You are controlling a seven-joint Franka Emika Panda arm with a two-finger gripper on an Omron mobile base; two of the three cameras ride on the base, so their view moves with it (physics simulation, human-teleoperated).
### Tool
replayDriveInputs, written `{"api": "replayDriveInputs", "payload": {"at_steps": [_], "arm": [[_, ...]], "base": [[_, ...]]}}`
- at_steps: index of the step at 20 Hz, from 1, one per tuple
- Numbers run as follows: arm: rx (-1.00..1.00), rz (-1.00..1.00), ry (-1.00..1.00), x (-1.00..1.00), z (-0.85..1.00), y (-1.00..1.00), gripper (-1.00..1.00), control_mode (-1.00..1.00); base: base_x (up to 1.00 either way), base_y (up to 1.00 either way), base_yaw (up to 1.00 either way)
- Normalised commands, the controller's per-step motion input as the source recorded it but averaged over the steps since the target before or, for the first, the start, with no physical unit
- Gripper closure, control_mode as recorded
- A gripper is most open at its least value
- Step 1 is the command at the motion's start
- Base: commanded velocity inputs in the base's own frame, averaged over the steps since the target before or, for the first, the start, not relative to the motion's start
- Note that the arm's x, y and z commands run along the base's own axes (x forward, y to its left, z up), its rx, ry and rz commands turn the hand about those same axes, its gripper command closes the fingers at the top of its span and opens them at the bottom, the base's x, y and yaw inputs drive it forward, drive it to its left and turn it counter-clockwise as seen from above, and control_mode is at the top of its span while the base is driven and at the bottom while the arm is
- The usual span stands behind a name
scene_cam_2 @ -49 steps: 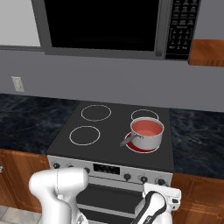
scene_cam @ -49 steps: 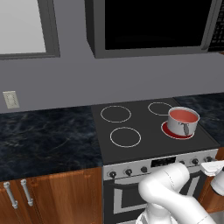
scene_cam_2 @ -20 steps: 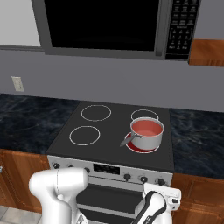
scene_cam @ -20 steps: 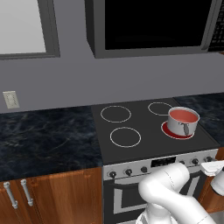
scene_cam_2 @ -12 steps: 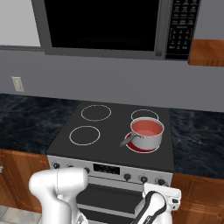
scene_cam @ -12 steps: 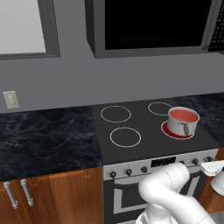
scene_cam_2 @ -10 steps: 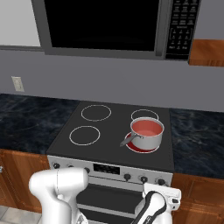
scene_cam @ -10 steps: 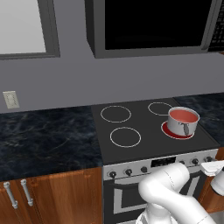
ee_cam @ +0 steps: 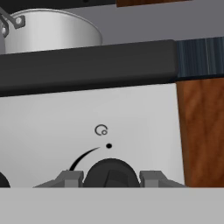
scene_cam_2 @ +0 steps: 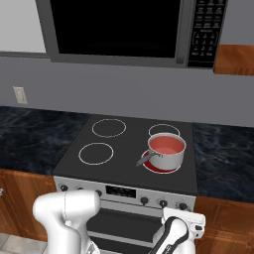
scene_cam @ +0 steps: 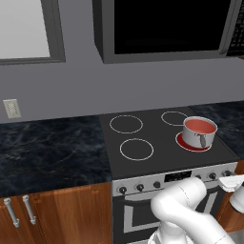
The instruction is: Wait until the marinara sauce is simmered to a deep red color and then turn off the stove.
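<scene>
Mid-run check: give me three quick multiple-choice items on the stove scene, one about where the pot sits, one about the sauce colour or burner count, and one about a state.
1. Where does the pot stand on the stove?
A. front right burner
B. back left burner
C. on the counter left of the stove

2. What colour is the marinara sauce in the pot?
A. green
B. pale salmon red
C. white

3. What is the state of the burner under the pot?
A. dark like the others
B. covered by a lid
C. glowing red

Answers:
1 A: both base views show the pot on the front right ring.
2 B: the liquid surface reads salmon pink, paler than the disc below.
3 C: a red disc shows around the pot's base, while the other three rings are plain white outlines.
</scene>
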Motion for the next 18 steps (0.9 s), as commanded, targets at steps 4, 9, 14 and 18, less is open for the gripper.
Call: {"api": "replayDriveInputs", "payload": {"at_steps": [4,9,14,18], "arm": [[0.0,0.0,0.0,0.0,0.0,0.0,1.0,-1.0],[0.0,0.0,0.0,0.0,0.0,0.0,1.0,-1.0],[0.0,0.0,0.0,0.0,0.0,0.0,1.0,-1.0],[0.0,0.0,0.0,0.0,0.0,0.0,1.0,-1.0]], "base": [[0.0,0.0,0.0],[0.0,0.0,0.0],[0.0,0.0,0.0],[0.0,0.0,0.0]]}}
